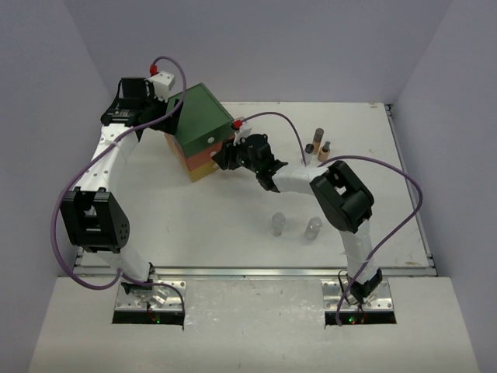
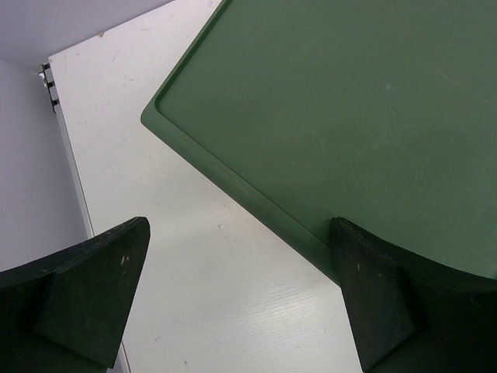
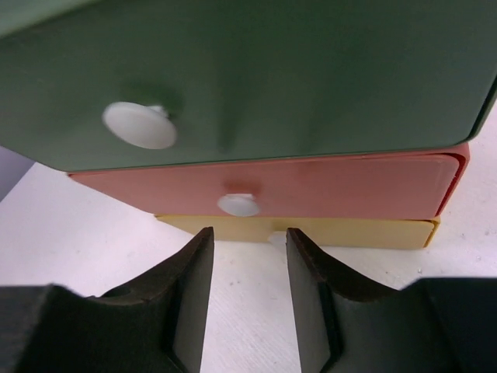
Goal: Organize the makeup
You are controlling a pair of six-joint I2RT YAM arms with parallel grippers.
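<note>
right fingers (image 3: 190, 287): slightly parted, empty | yellow drawer knob (image 3: 273, 238): just ahead, between the tips | left fingers (image 2: 373, 295): spread wide at green chest top (image 2: 349, 116), far left

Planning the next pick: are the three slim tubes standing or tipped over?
Standing: in the top view all three tubes stand on end, dark caps up, close together.
</note>
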